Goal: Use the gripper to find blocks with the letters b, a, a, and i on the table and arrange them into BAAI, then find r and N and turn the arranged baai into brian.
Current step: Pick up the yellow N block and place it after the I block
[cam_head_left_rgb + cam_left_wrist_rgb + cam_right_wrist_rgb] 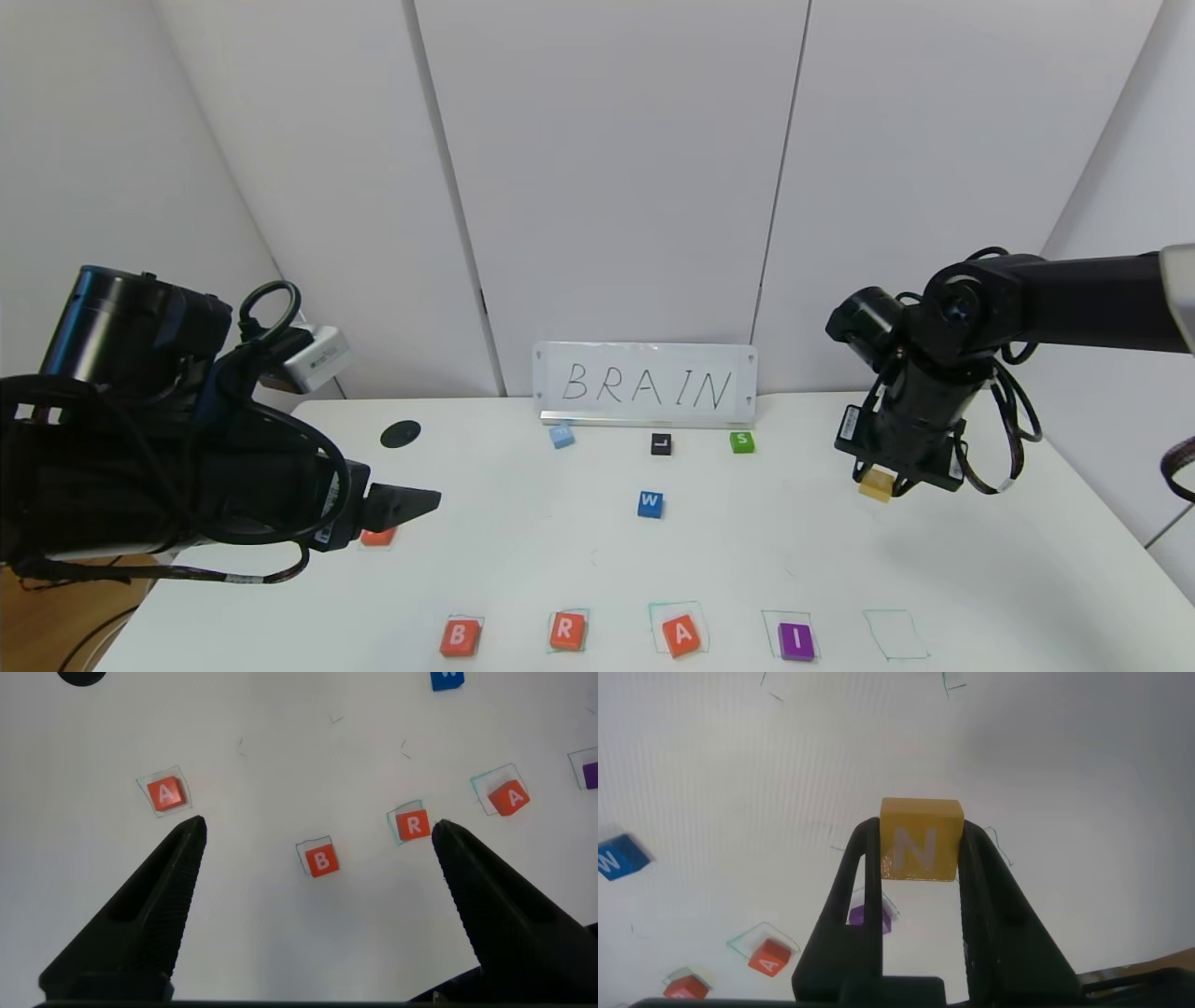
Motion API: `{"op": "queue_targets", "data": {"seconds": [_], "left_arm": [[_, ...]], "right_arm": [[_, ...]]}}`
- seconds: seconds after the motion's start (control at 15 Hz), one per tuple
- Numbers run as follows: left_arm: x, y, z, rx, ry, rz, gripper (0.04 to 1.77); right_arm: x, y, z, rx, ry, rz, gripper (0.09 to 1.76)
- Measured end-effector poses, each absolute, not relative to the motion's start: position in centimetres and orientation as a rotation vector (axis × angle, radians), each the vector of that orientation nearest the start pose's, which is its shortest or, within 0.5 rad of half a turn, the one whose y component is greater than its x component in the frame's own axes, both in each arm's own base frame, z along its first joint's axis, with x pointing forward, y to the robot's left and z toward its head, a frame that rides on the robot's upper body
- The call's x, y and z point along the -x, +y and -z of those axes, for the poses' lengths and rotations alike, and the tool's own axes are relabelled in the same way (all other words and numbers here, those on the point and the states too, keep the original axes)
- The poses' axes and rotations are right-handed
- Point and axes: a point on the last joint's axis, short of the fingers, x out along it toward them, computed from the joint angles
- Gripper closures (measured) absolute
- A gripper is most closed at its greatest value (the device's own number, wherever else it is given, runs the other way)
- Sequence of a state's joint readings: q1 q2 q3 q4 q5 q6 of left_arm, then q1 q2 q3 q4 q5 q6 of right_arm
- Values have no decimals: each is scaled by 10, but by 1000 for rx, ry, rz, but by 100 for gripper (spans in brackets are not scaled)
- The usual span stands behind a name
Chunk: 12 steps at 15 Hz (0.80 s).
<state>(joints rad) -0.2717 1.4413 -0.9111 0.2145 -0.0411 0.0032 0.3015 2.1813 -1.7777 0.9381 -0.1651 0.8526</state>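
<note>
Along the front of the white table (pixel 980 579) sit an orange-red B block (pixel 460 637), an orange-red R block (pixel 567 631), an orange-red A block (pixel 681 637) and a purple I block (pixel 796 641), each on a green drawn square. An empty green square (pixel 894 635) lies to their right. A second orange-red A block (pixel 379 537) lies at the left, partly behind my left gripper (pixel 411 504), which is open and empty above the table. My right gripper (pixel 882 485) is shut on the yellow N block (pixel 921 838) and holds it in the air over the right side.
A white sign (pixel 644 385) reading BRAIN stands at the back. In front of it lie a light blue block (pixel 561 435), a black L block (pixel 661 444), a green S block (pixel 742 441) and a blue W block (pixel 651 504). A black round hole (pixel 400 433) is at back left.
</note>
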Motion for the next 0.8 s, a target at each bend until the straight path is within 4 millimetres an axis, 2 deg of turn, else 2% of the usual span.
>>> {"op": "queue_targets", "data": {"seconds": [0.2,0.8], "left_arm": [[-217,-62,-204,-89,745,299,9],[-220,-62,-200,-93,763,298,9]], "right_arm": [[-350,109,-152,-365,1233,370,131],[-291,101,-126,-207,1186,93,131]]}}
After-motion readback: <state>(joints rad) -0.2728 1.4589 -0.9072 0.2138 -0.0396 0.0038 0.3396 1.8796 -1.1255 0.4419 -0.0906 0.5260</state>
